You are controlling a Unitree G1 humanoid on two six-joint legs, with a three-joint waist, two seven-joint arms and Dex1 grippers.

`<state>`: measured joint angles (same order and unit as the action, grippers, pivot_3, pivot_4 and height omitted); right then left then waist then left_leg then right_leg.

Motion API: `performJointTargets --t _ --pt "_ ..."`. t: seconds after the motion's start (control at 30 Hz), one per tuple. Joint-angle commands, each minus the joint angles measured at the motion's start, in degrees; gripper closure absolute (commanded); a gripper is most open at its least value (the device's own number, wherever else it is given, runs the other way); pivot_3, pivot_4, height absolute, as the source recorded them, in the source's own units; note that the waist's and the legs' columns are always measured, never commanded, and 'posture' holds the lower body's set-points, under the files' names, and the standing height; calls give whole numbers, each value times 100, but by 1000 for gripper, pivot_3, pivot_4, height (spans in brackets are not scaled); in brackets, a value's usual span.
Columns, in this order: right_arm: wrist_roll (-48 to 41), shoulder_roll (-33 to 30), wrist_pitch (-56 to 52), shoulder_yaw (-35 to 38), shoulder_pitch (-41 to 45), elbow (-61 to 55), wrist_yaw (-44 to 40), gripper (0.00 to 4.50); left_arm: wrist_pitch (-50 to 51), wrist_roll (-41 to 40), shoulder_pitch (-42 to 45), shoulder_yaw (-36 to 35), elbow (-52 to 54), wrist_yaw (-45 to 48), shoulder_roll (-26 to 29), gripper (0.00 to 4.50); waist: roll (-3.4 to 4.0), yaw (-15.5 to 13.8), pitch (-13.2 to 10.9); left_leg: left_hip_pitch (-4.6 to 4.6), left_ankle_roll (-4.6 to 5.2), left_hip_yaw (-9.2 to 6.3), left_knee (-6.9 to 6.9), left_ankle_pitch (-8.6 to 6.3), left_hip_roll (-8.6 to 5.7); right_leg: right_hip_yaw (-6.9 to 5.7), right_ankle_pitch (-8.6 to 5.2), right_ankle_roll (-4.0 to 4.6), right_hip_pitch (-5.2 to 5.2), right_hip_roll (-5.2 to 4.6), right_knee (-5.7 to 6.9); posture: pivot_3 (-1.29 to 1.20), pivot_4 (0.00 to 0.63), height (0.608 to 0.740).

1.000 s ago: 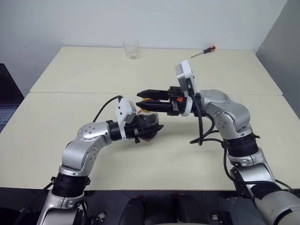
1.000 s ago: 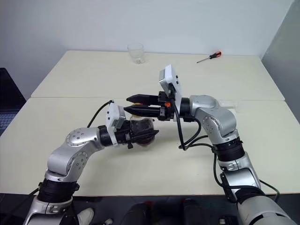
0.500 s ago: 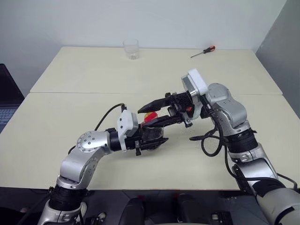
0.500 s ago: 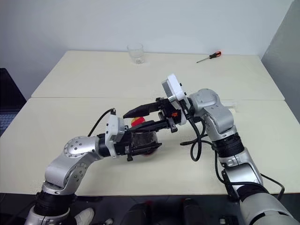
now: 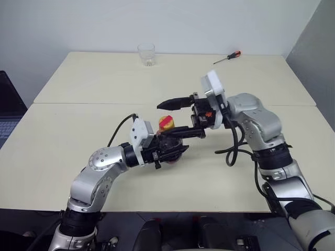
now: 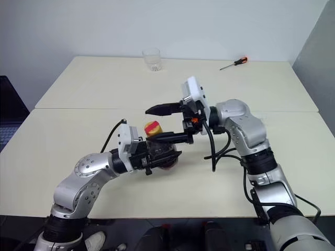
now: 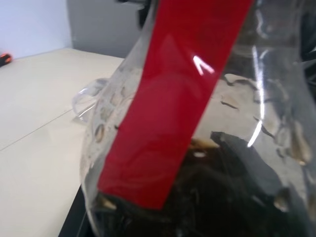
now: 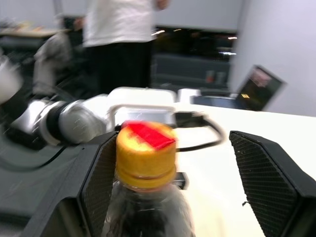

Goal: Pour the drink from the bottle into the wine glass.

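My left gripper (image 5: 168, 150) is shut on the body of the bottle (image 6: 158, 151), holding it upright just above the table's near half. Dark drink (image 7: 222, 197) fills its lower part, under a red label (image 7: 168, 98). The yellow cap (image 5: 166, 123) with a red patch sits on the neck. My right gripper (image 8: 170, 143) reaches in level from the right and is open, one finger on each side of the cap; the left finger (image 8: 101, 177) is close to it. A clear curved glass shape (image 7: 85, 101) lies on the table beyond the bottle; whether it is the wine glass I cannot tell.
A short clear tumbler (image 5: 146, 54) stands at the table's far edge. A red-handled screwdriver (image 5: 226, 57) lies at the far right. A laptop (image 5: 6, 117) sits off the left edge. A person (image 8: 121, 29) stands in the background of the right wrist view.
My right gripper's fingers have spread apart from around the bottle's cap. The left gripper keeps its hold on the bottle in about the same place.
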<state>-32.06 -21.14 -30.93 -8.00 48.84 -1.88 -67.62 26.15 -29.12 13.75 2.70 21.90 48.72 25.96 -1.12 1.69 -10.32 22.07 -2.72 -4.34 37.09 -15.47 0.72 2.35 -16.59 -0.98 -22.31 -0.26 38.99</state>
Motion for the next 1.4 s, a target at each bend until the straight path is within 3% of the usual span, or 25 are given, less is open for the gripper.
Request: performJointTargets --t 0.03,0.23,0.47,1.03,1.13,1.33,1.4 --pt "-362 -96 -592 473 -74 -712 733 662 3 -42 223 -127 -75 -354 -188 2275 0 -2 0 0 0 1 0 0 -2 0 0 0 1 0 1 0 150 740" --pt "-557 98 -1367 680 -139 -1333 1956 662 -252 336 840 -89 -892 -800 -479 2275 0 16 0 -2 0 -3 2 0 -3 -5 1 0 1 7 8 0 150 740" --pt "-412 307 -1554 463 -105 -1508 2719 662 -571 582 1290 -53 -1479 -785 -608 2275 0 12 0 3 0 6 0 0 -5 -6 0 -1 -2 5 -2 0 150 740" --pt "171 803 -1183 78 23 -977 3081 662 -699 659 1294 18 -1513 -722 -670 2275 0 14 0 5 0 7 1 1 -4 -5 0 -1 -5 5 1 0 150 740" --pt "225 841 -1122 99 64 -868 3086 1279 -693 656 1279 21 -1487 -731 -682 2275 0 13 0 5 0 5 0 1 -4 -7 0 -1 -5 5 0 0 150 740" --pt "214 817 -1100 150 118 -788 3068 3283 -661 633 1223 27 -1421 -724 -681 2275 0 13 0 5 0 5 0 1 -3 -7 0 -1 -5 5 1 0 150 740" --pt "202 784 -1127 136 94 -814 3032 3279 -659 630 1239 31 -1432 -727 -687 2275 0 13 0 5 0 5 0 1 -3 -6 0 -1 -5 5 1 0 150 740"
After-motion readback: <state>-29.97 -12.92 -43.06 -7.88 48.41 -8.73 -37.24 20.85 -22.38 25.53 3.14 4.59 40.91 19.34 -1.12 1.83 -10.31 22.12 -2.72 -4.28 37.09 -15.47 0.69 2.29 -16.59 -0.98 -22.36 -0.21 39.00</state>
